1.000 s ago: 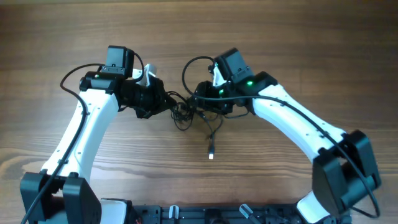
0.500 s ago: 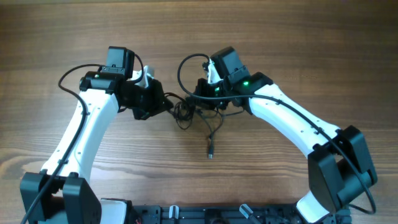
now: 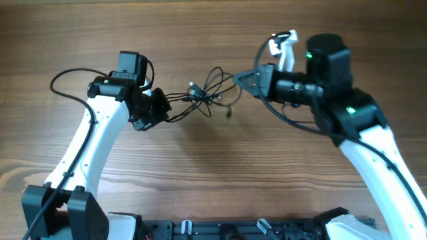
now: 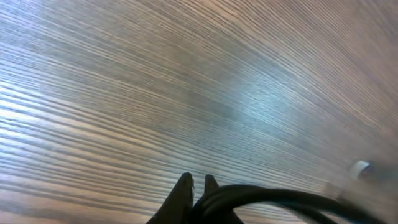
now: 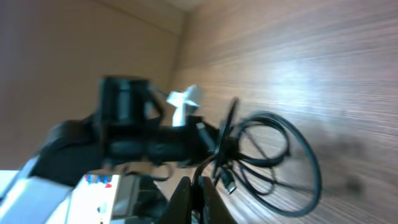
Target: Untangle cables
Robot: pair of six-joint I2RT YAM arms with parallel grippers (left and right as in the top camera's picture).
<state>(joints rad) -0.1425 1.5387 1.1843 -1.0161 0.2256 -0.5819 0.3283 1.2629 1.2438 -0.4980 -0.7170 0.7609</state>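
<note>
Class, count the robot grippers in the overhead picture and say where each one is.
2. The left gripper is left of centre, shut on the cables. The right gripper is right of centre, shut on the same cables, which stretch between them. None appears hidden.

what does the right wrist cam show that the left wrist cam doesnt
Only the right wrist view: the left arm across from it, and the cables as a tangle of loops, with a small plug among them.
Only the left wrist view: mostly bare table, and a few dark strands leading right towards a blurred silvery end.
Both: wood grain, and each camera's own tool at the bottom edge, the left tool and the right tool, each shut on cable.
</note>
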